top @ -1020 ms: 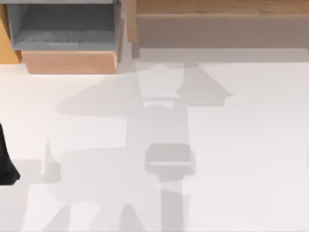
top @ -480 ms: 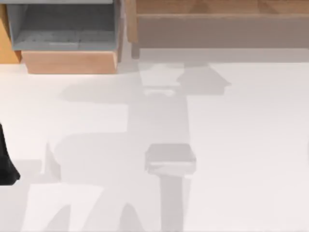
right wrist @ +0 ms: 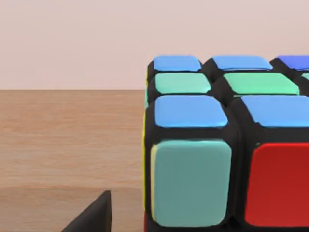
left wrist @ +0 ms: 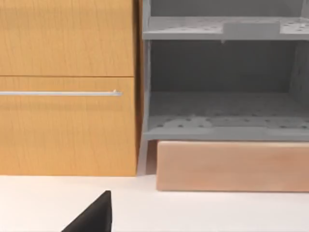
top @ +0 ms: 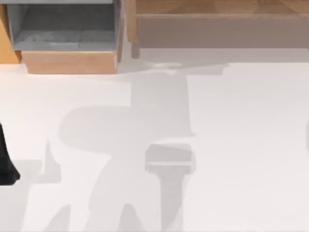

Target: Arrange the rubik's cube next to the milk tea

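Note:
The rubik's cube (right wrist: 227, 145) looms very close in the right wrist view, resting on a brown wooden surface (right wrist: 67, 140). Its upper face carries blue and green stickers, and the face toward the camera has a teal and a red one. A black piece of my right gripper (right wrist: 91, 217) pokes in just beside the cube's near corner. The milk tea is out of view. My left arm (top: 6, 162) is a dark shape parked at the table's left edge. A black piece of my left gripper (left wrist: 91, 217) hangs over the white table, facing the cabinet.
A grey open shelf unit (top: 63, 29) stands on a pale wooden block (top: 70, 62) at the back left, beside an orange drawer front (left wrist: 67, 96). A long wooden ledge (top: 217, 19) runs along the back right. Arm shadows lie across the white table (top: 241, 145).
The arm shadows on the table have shifted toward the back ledge and stretched out. The left arm has not moved.

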